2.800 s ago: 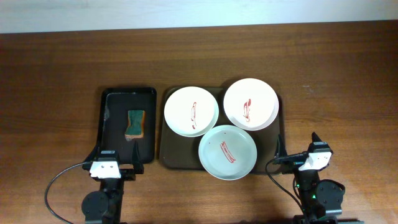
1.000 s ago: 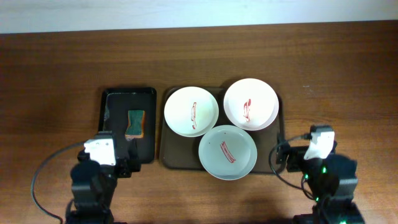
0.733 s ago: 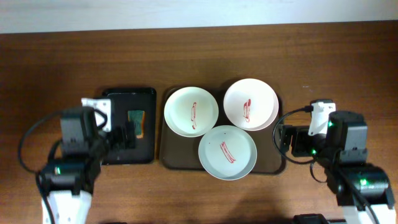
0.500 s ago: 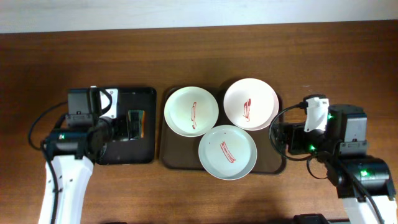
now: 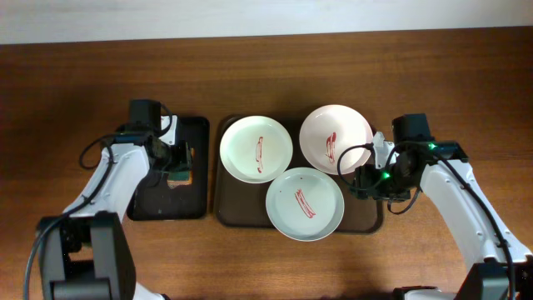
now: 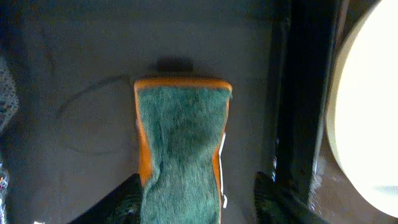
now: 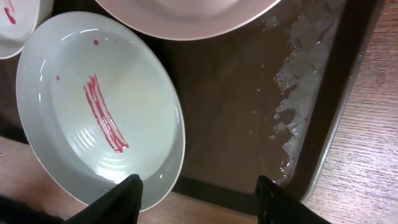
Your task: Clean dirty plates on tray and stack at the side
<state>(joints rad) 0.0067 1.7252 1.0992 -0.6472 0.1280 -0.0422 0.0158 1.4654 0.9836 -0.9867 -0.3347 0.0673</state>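
**Both end effectors open; three smeared plates on the tray**

We take the dark brown tray (image 5: pixel 237 202) as our landmark. It lies at the middle of the tabletop (image 5: pixel 266 75), with one long side toward the arms. All three plates rest on it, and each carries a red smear at its centre. One white plate (image 5: pixel 256 148) occupies the tray's far left corner. The second white plate (image 5: pixel 336 139) occupies its far right corner. The pale bluish plate (image 5: pixel 305 203) lies at the tray's near edge, where its rim passes over the tray's raised rim and out above the wood.

Just beside the tray, on its left, lies a narrower black tray (image 5: pixel 166 200). It holds a sponge (image 6: pixel 181 149) with its green face up and an orange edge showing, placed in the half nearer the brown tray. The left end effector (image 6: pixel 194 200) hangs over this sponge with its fingers apart, one on each side of the sponge's near end. One finger is close against the sponge's edge and the other stands off with a clear gap. We cannot tell whether either finger touches it.

The right end effector (image 7: pixel 199 202) hangs over the tray's near right part with its fingers spread wide and nothing held. Below the gap we see the bluish plate's rim and the tray's near rim. A streak of wet droplets (image 7: pixel 289 81) marks the tray floor toward its right rim.
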